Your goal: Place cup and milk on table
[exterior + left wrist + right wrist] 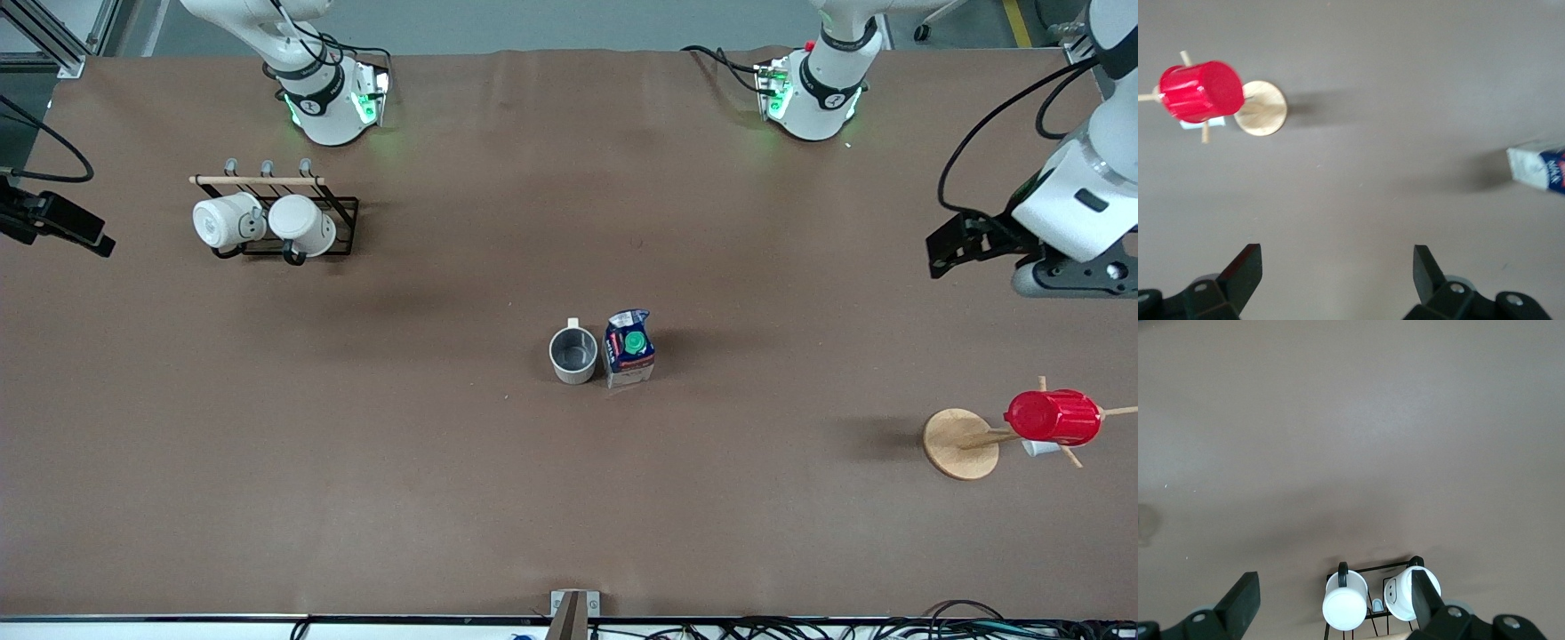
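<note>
The cup [573,355] and milk [629,349] stand touching mid-tabletop [444,462]. Left tool [1336,275] and right tool [1335,601] wait spread, empty; stay off them.

lab | covered table [444,498] | aluminium frame [49,36] | cables [845,628]

Two white mugs [262,222] on wire rack [342,227]; red cup [1053,417] on wooden stand [958,443]
</note>
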